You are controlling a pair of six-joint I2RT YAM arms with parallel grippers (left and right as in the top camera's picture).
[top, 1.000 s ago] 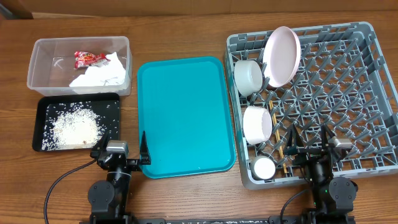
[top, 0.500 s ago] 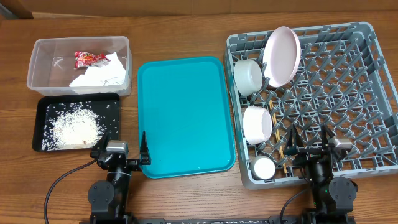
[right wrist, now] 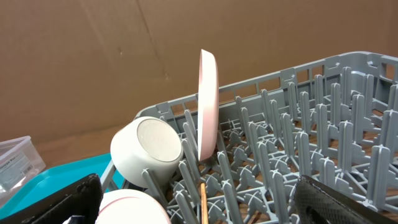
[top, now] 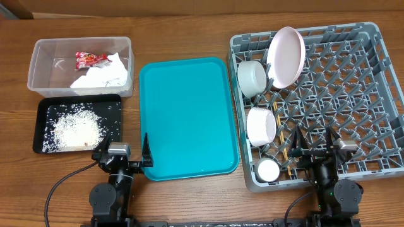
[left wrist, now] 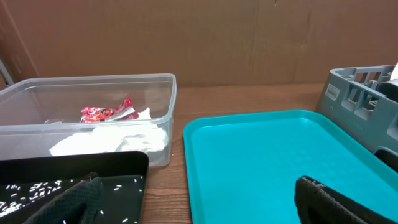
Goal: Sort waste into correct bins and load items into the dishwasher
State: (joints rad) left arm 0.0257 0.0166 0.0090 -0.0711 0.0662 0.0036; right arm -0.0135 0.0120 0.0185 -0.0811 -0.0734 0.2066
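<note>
The left hand and the right hand are spread, empty, at the worktop edge. The red printed wrapper and white napkin are lodged in the clear plastic tub, rice in the black tray, dishes in the grey pegged rack; sorting is judged done, nothing need be gripped

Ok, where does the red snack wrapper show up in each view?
Overhead: the red snack wrapper is upper left, inside the clear tub, beside the napkin.
Left wrist: the wrapper is left of centre, in the same tub.
Right wrist: not in it.
Shared landmark: the teal tray, seen in all three views.
</note>
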